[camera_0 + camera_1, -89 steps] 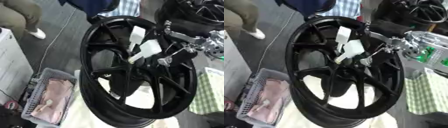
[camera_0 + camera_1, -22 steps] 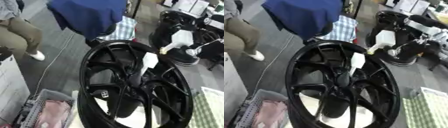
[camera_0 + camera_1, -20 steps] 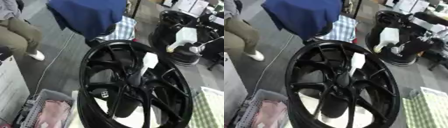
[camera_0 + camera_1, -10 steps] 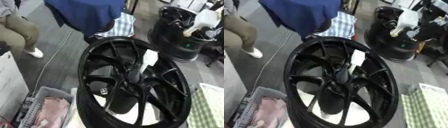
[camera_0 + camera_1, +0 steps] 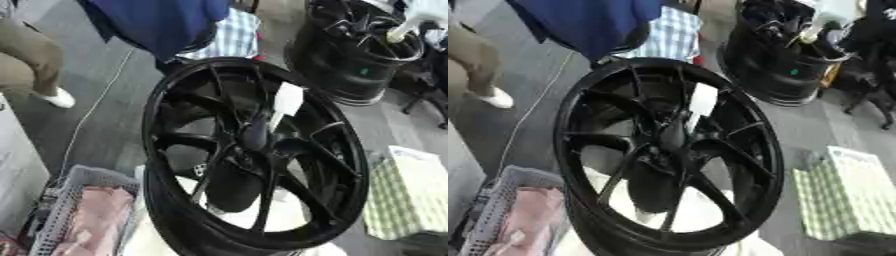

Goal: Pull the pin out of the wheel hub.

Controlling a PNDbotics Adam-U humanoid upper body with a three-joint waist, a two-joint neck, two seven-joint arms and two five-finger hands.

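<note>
Glossy black wheel (image 5: pixel 262 150) wearing a white tag (image 5: pixel 287 98), green-checked cloth (image 5: pixel 846 195) lying at three o'clock, pink fabric (image 5: pixel 92 220) filling grey basket (image 5: pixel 74 180)

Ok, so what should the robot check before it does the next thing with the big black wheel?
1. Nothing sticks out of the hub of the big wheel: no, a dark grey plug does.
2. The white piece with a yellowish tip is away from the hub, up over the second wheel: ok.
3. What holds that white piece: cannot tell, it is too blurred.
4. Left hand ready: cannot tell, it shows in neither view.
5. White tag lies on a spoke, beside the hub and not over it: ok.
6. Big wheel standing steady: cannot tell.
</note>
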